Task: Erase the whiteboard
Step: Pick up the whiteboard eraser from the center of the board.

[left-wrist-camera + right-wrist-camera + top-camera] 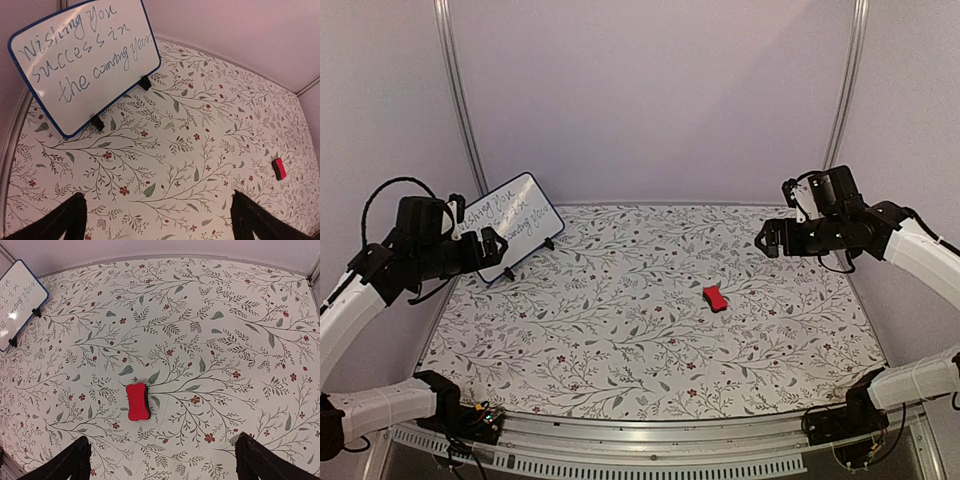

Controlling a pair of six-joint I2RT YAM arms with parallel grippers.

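Observation:
The whiteboard stands tilted on small black feet at the table's back left, blue-framed, with several lines of handwriting on it; it also shows in the left wrist view and at the right wrist view's left edge. A small red block with a dark underside lies right of centre, seen too as the block and the block. My left gripper hovers open just in front of the whiteboard, holding nothing. My right gripper is raised at the right, open and holding nothing.
The table wears a floral-patterned cloth. Plain walls with metal corner rails enclose the back and sides. Both arm bases sit at the near edge.

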